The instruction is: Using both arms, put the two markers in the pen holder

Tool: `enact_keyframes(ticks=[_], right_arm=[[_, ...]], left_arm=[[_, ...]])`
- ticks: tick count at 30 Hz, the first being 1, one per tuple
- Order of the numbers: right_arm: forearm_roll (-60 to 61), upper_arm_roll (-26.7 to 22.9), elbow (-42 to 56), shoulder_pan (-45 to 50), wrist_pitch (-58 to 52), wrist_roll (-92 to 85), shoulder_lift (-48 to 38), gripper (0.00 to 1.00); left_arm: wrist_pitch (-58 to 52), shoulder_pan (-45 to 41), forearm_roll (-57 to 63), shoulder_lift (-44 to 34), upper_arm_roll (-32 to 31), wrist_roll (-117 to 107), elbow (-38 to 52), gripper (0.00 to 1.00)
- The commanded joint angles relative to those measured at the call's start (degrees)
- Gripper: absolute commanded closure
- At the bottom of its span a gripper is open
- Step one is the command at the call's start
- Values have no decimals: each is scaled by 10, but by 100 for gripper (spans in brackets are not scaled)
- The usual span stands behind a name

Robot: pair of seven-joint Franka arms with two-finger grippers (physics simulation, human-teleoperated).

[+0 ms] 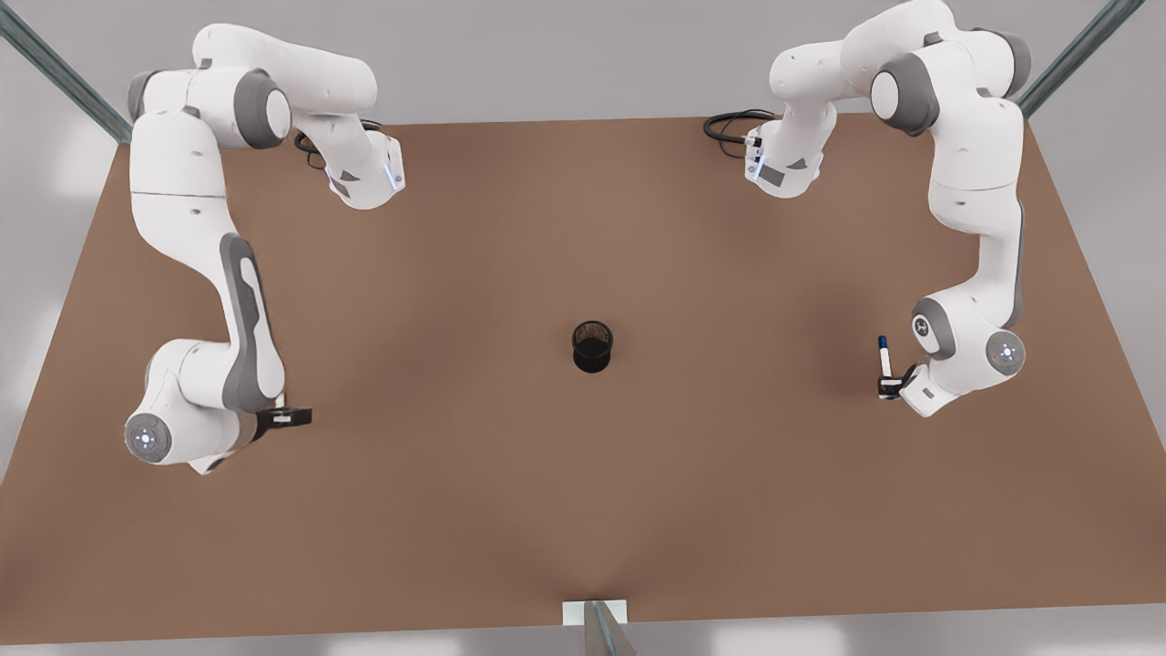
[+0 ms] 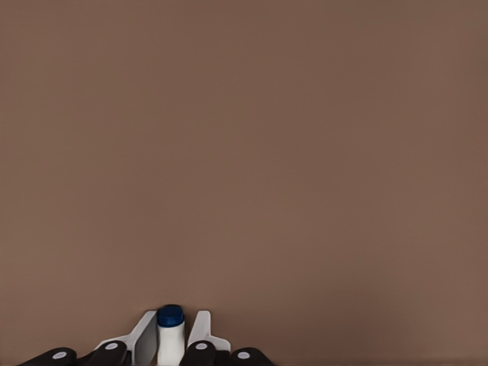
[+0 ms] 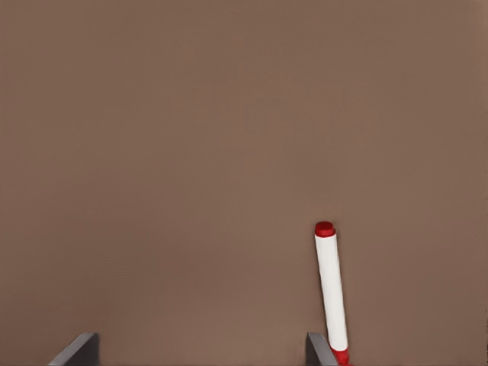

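Brown table (image 1: 583,492), black mesh pen holder (image 1: 592,346) centred, left gripper (image 1: 891,383) clamping blue-capped marker (image 1: 884,357) upright, right gripper (image 1: 290,416) spread wide, red-capped marker (image 3: 331,290) lying beside one finger.

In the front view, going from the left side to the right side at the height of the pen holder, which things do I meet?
Right gripper, open → pen holder → blue-capped marker, held in the left gripper.

Even, soft overhead light falls on the brown table (image 1: 583,510), bright and free of glare, with faint diffuse shadows under the arms and every view crisp throughout.
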Motion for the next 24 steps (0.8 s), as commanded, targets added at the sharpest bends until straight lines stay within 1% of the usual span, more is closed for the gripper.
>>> enact_keyframes(ticks=[1,2,4,5,7,10,11,13,14,17,21,22,23,24], right_arm=[[-24,0,-33,-10,127,-17,8,0],[-30,0,-59,-20,158,-20,8,0],[-31,0,-76,-26,160,-39,6,0],[-33,1,-85,-32,160,-57,3,0],[-57,0,-119,-40,198,-67,-8,0],[-82,1,-148,-42,215,-67,-25,1],[-93,1,-148,-42,218,-68,-25,4],[-105,1,-150,-42,219,-76,-24,23],[-105,1,-152,-42,229,-83,-21,27],[-105,2,-161,-46,262,-100,-18,30],[-104,10,-163,-43,262,-100,-16,31],[-104,11,-163,-43,262,-100,-16,31],[-104,11,-163,-43,261,-100,-16,35],[-104,11,-167,-42,261,-98,-16,39]], left_arm=[[3,0,0,0,0,22,0,60],[3,0,0,0,0,22,0,62],[3,0,0,0,0,22,0,67],[3,1,0,0,0,22,1,72],[3,1,-11,0,0,22,1,78],[3,0,-12,2,0,22,1,79],[3,0,-12,2,0,22,0,79],[3,0,-20,3,0,22,1,79],[3,0,-20,4,0,22,1,79],[3,0,-21,3,0,21,3,79],[-8,-3,-21,-4,-10,-1,20,79],[-26,4,-23,-5,-31,-15,32,79],[-61,13,-24,-11,-59,-23,55,79],[-98,5,-24,-9,-70,-30,89,79]])
